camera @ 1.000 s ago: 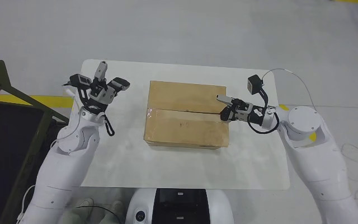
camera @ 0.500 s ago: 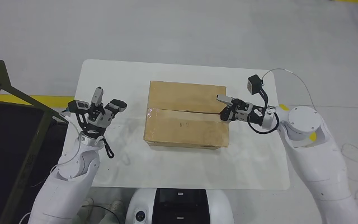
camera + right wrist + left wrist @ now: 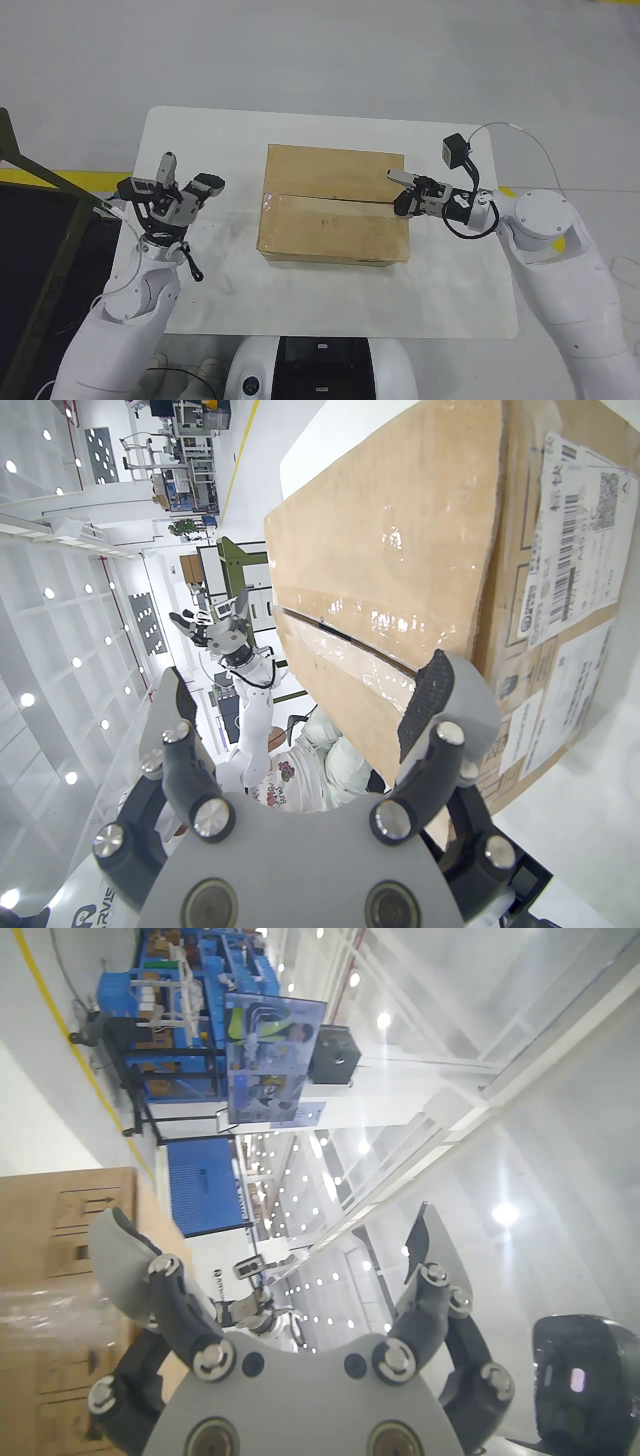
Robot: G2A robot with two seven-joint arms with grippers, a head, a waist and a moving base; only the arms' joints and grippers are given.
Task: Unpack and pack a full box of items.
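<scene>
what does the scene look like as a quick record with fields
box: cardboard, mid-table, top flaps shut, clear tape over the seam
left claw: open, empty, pointing up beside the box, apart from it
right claw: open, at the seam's end on the box's other side; contact unclear
table: white, holds the box

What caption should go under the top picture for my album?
Closed box on a white table, right claw open by its flap seam, left claw open and apart from it.
</scene>
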